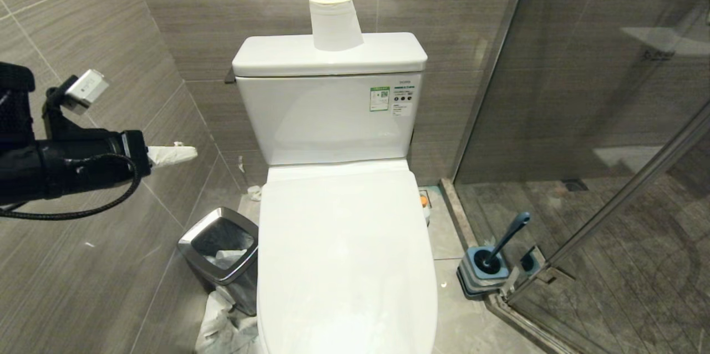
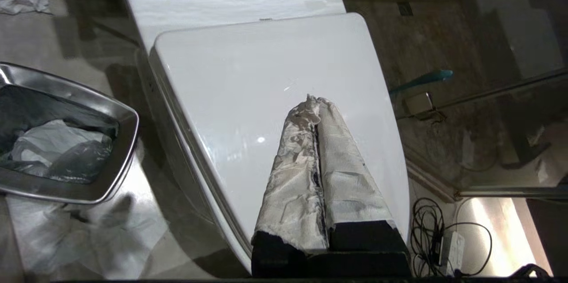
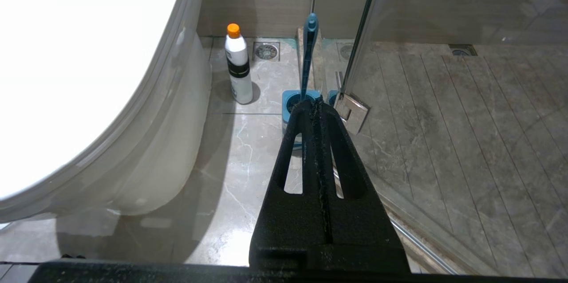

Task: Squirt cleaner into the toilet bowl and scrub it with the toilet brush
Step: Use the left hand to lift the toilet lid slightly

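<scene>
The toilet bowl [image 1: 344,254] is white, and its closed lid [image 2: 248,79] hides the inside. My left gripper [image 1: 188,152] is raised to the left of the tank. Its white-wrapped fingers are shut on nothing, and in the left wrist view the left gripper [image 2: 315,100] points over the lid. The toilet brush [image 1: 510,234] stands in its holder on the floor to the right of the toilet. The cleaner [image 3: 238,68], a white bottle with an orange cap, stands upright beside the toilet base. My right gripper [image 3: 316,104] is shut and empty, low, pointing at the toilet brush [image 3: 308,56].
A toilet-paper roll [image 1: 334,21] stands on the tank. A steel-rimmed waste bin [image 1: 222,248] sits left of the toilet, with crumpled paper on the floor around it. A glass shower door [image 1: 582,121] and its hinge [image 3: 352,112] close off the right side. The blue brush holder [image 1: 480,276] stands by the door.
</scene>
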You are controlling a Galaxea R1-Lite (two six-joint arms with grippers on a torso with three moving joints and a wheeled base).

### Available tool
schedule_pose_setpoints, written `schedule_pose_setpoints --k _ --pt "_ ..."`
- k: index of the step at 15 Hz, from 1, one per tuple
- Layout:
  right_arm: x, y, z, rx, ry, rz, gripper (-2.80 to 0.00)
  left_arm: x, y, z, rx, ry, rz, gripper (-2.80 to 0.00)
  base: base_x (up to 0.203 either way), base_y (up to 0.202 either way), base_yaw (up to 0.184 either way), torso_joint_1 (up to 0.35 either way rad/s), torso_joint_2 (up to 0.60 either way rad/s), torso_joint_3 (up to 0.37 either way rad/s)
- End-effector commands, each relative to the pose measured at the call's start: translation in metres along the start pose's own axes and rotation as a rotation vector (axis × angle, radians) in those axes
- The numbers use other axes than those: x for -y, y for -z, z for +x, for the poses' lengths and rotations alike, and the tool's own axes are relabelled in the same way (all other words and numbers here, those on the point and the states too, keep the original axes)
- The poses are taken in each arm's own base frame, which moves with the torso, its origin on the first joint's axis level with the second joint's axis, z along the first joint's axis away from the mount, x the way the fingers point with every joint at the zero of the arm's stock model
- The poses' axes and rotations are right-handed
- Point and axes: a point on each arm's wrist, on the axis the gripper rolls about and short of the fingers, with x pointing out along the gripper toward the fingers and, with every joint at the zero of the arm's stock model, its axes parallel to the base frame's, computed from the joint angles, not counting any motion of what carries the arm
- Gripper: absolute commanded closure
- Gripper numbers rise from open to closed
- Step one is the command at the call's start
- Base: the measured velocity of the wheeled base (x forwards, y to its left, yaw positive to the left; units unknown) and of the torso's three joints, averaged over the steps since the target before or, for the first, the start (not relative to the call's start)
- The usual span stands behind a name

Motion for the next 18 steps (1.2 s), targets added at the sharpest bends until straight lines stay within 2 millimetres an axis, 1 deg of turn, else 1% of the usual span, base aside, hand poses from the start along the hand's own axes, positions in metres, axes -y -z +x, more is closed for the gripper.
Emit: schedule_pose_setpoints --k 1,2,5,7,8,10,12,15,16,17,18 --pt "0.0 0.0 0.0 -0.001 0.0 0.0 0.0 -0.042 0.017 0.028 -0.005 0.007 -0.029 0.0 0.0 0.0 0.0 0.0 0.0 0.0" --pt "0.0 0.0 0.0 -0.001 0.0 0.002 0.0 -0.049 0.026 0.03 -0.003 0.022 -0.03 0.0 0.0 0.0 0.0 0.0 0.0 0.0" --pt "0.0 0.0 0.0 -0.002 0.0 0.0 0.0 -0.06 0.062 0.034 -0.035 0.039 -0.05 0.0 0.0 0.0 0.0 0.0 0.0 0.0" --pt "0.0 0.0 0.0 -0.001 0.0 0.0 0.0 -0.066 0.078 0.032 -0.056 0.024 -0.047 0.0 0.0 0.0 0.0 0.0 0.0 0.0" --pt "0.0 0.0 0.0 -0.001 0.0 0.0 0.0 -0.069 0.085 0.034 -0.07 0.022 -0.024 0.0 0.0 0.0 0.0 0.0 0.0 0.0" --pt "0.0 0.0 0.0 -0.001 0.0 0.001 0.0 -0.078 0.091 0.042 -0.097 0.04 -0.033 0.0 0.0 0.0 0.0 0.0 0.0 0.0" --pt "0.0 0.0 0.0 -0.001 0.0 0.0 0.0 -0.088 0.102 0.052 -0.142 0.117 -0.09 0.0 0.0 0.0 0.0 0.0 0.0 0.0" --pt "0.0 0.0 0.0 -0.001 0.0 0.0 0.0 -0.108 0.12 0.058 -0.192 0.231 -0.185 0.0 0.0 0.0 0.0 0.0 0.0 0.0" --pt "0.0 0.0 0.0 -0.002 0.0 0.0 0.0 -0.112 0.127 0.059 -0.209 0.256 -0.214 0.0 0.0 0.0 0.0 0.0 0.0 0.0" --pt "0.0 0.0 0.0 -0.001 0.0 0.0 0.0 -0.112 0.134 0.059 -0.229 0.279 -0.238 0.0 0.0 0.0 0.0 0.0 0.0 0.0" --pt "0.0 0.0 0.0 -0.002 0.0 0.002 0.0 -0.112 0.138 0.06 -0.237 0.311 -0.249 0.0 0.0 0.0 0.0 0.0 0.0 0.0"
